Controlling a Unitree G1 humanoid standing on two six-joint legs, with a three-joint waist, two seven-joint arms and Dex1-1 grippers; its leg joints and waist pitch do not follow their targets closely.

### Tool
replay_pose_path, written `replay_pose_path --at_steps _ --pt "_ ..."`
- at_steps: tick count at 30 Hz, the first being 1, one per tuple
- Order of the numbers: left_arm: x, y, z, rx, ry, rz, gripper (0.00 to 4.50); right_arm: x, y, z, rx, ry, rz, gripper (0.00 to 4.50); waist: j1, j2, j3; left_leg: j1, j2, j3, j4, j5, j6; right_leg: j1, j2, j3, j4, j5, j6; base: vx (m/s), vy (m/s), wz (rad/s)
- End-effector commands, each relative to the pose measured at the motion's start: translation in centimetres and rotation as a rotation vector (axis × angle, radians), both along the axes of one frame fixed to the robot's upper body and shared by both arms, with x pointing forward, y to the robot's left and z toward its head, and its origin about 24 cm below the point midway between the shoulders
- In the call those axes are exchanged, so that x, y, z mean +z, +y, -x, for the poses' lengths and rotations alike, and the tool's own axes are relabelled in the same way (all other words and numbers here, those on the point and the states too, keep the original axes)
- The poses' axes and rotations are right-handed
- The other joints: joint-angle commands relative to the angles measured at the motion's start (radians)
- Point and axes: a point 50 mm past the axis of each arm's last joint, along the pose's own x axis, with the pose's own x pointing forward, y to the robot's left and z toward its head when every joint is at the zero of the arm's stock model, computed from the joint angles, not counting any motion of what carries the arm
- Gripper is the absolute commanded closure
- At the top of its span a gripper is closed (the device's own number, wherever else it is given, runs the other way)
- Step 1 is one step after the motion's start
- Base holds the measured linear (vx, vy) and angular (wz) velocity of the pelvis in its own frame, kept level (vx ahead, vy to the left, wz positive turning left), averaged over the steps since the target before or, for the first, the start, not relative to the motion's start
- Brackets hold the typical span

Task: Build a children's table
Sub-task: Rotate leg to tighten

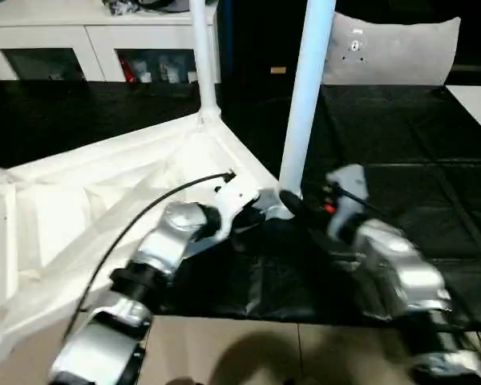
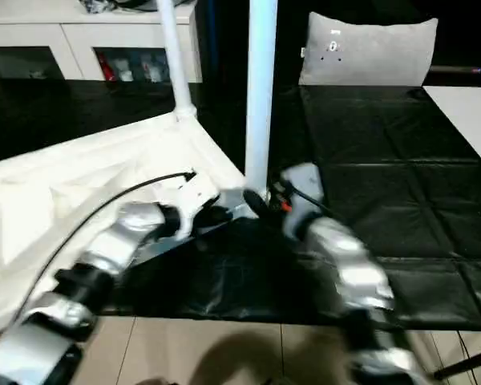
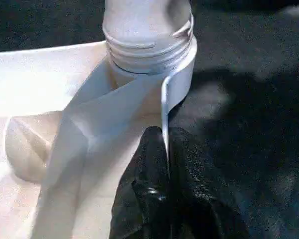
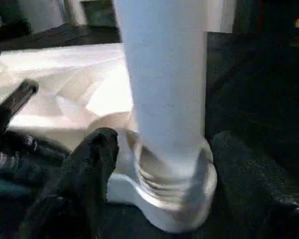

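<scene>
A lab-like room: black-covered work surface (image 1: 401,200), white glass-door cabinets (image 1: 96,52) behind.

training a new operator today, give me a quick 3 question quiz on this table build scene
1. True or false: the tabletop lies with its ribbed underside up.
2. How many legs in view stand upright in corner sockets? A) one B) two C) four
3. What does the left gripper pinch?

Key:
1. True.
2. B: the far leg and the near leg.
3. The tabletop's thin rim beside the near leg's socket; the right gripper stands open around that leg's base.
</scene>
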Motion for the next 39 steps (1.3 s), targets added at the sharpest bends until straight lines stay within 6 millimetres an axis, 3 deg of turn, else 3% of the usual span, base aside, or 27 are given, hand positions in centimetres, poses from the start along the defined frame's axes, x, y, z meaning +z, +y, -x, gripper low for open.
replay_pose_path --at_steps 1,4,9,16,18,25,32,39 --pt "0.7 0.6 0.3 -0.108 -0.046 -0.027 4.50 1.0 -1.0 0.5 0.103 -0.039 0.025 0.81 0.010 -0.010 -0.073 -0.003 0.024 -0.004 -0.057 -0.115 0.094 0.078 -0.059 0.040 -0.065 -0.129 -0.211 0.000 0.000 0.00" --pt "0.7 1.3 0.8 -0.205 -0.037 -0.052 4.50 1.4 -1.9 0.8 0.181 -0.052 0.064 0.70 0.009 -0.012 -0.073 -0.003 0.022 -0.002 -0.055 -0.110 0.097 0.076 -0.057 0.039 -0.063 -0.122 -0.217 0.000 0.000 0.00" --pt "0.6 2.3 1.7 -0.354 -0.015 -0.094 4.50 1.8 -2.2 2.0 0.372 -0.038 0.079 0.70 0.024 -0.007 -0.072 0.002 0.031 -0.002 -0.056 -0.121 0.104 0.072 -0.058 0.039 -0.062 -0.141 -0.223 0.000 0.000 0.00" --pt "0.9 3.3 3.1 -0.544 0.045 -0.118 4.50 1.2 -1.4 3.3 0.611 0.055 0.080 1.28 0.043 -0.009 -0.073 0.006 0.036 0.000 -0.056 -0.129 0.092 0.065 -0.060 0.039 -0.056 -0.144 -0.239 0.000 0.000 0.00" --pt "0.9 3.4 3.1 -0.551 0.045 -0.120 4.50 1.2 -1.3 3.4 0.624 0.060 0.079 1.40 0.046 -0.012 -0.072 0.005 0.036 0.001 -0.056 -0.131 0.090 0.065 -0.061 0.041 -0.054 -0.141 -0.240 0.000 0.000 0.00" --pt "1.0 3.6 3.7 -0.608 0.070 -0.114 4.50 1.0 -0.5 3.2 0.679 0.093 0.042 1.92 0.048 -0.013 -0.067 0.005 0.034 -0.001 -0.060 -0.167 0.059 0.062 -0.063 0.041 -0.067 -0.280 -0.192 0.000 0.000 0.00" --pt "1.0 3.7 3.8 -0.615 0.077 -0.114 4.50 0.8 0.2 2.9 0.688 0.088 0.035 2.52 0.047 -0.014 -0.070 0.002 0.032 -0.001 -0.058 -0.145 0.058 0.063 -0.061 0.040 -0.063 -0.247 -0.190 0.000 0.000 0.00" --pt "0.8 3.4 3.5 -0.559 0.068 -0.098 4.50 0.7 0.8 3.7 0.710 0.127 -0.033 2.59 0.046 -0.016 -0.069 0.001 0.031 -0.001 -0.058 -0.141 0.060 0.064 -0.060 0.040 -0.065 -0.262 -0.185 0.000 0.000 0.00"
